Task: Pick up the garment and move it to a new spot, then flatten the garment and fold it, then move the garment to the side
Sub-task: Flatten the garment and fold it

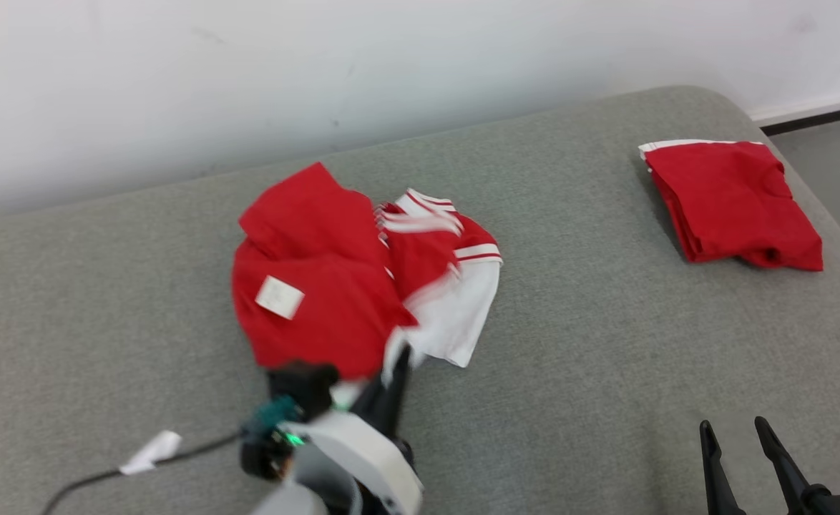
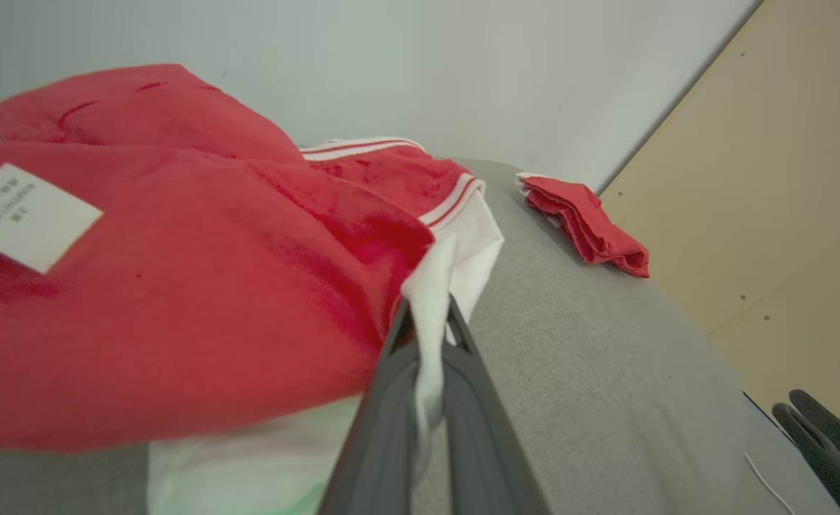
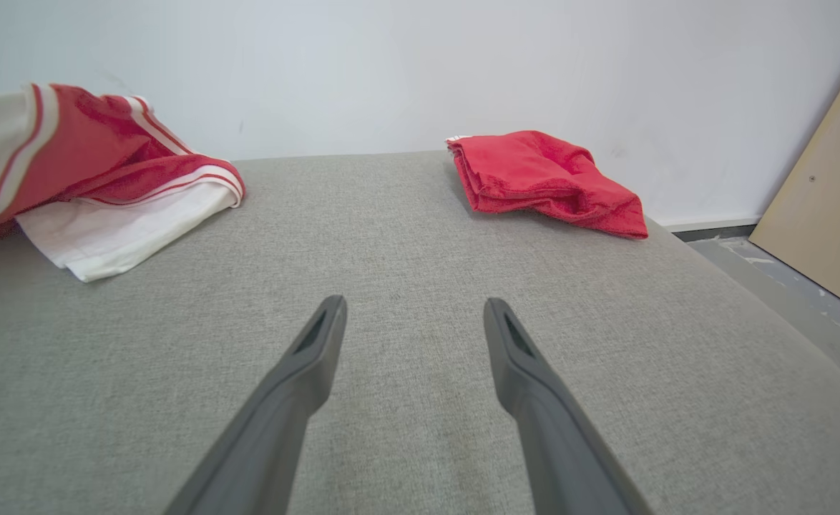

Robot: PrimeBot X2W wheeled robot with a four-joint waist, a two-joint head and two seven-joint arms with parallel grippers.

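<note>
Head view: a crumpled red-and-white shirt [image 1: 334,300] lies left of centre on a grey upholstered bench [image 1: 592,336], its white label [image 1: 279,296] face up; the left gripper [image 1: 397,361] reaches in from the near side and bites the shirt's near white hem, a hold that looks meant for lifting the heap to a fresh spot; the right gripper [image 1: 735,427] waits at the near right, well apart from the cloth; a folded red garment [image 1: 735,204] sits at the far right, apparently parked clear of the working area; a dark cable [image 1: 91,479] trails at the near left.

Left wrist view: the two dark fingers are clenched on a fold of white fabric that runs down between them; the shirt's red body bulks to the left, with the gripped part already raised and moving fast.

Right wrist view: the fingers stand spread wide with nothing between them, over bare upholstery; the shirt's striped sleeve lies at the far left, the folded garment at the far right; this hand seems kept free to take a second corner once flattening begins.
</note>
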